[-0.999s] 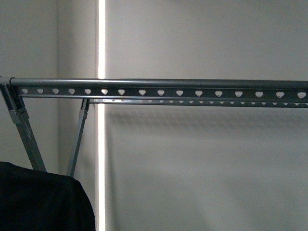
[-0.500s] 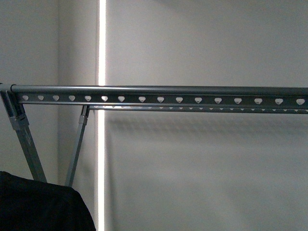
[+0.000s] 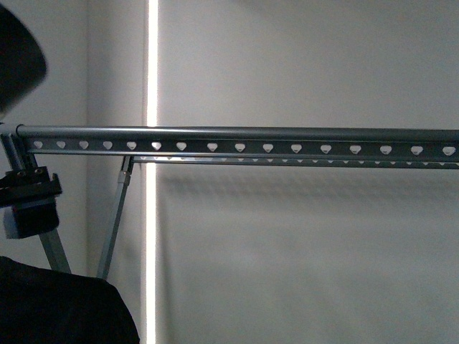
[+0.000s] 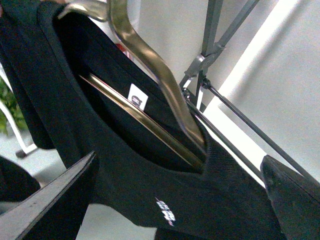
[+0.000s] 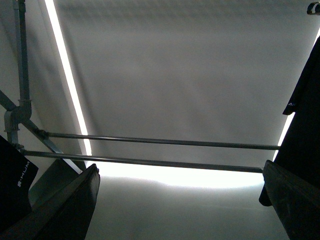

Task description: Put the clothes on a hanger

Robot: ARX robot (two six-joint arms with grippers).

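- Standing wide apart, the jaws of our left gripper (image 4: 177, 160) frame the black T-shirt (image 4: 235, 200). Its cloth spans the gap between them, and we cannot tell whether either finger touches it.
- Inside the shirt's collar we see a metal coat hanger (image 4: 150, 57), with a white label (image 4: 136, 96) between its two bars.
- Our left arm (image 3: 29, 204) shows in the front view as a dark block at the left edge. It sits in front of a slanted leg, just below the long tube of the drying rack (image 3: 237, 133).
- Black cloth fills that view's lower left corner.
- Our right gripper (image 5: 180, 167) is spread wide too, with nothing between its fingers. It points toward the pale wall (image 5: 175, 65) and two thin rods of the rack.
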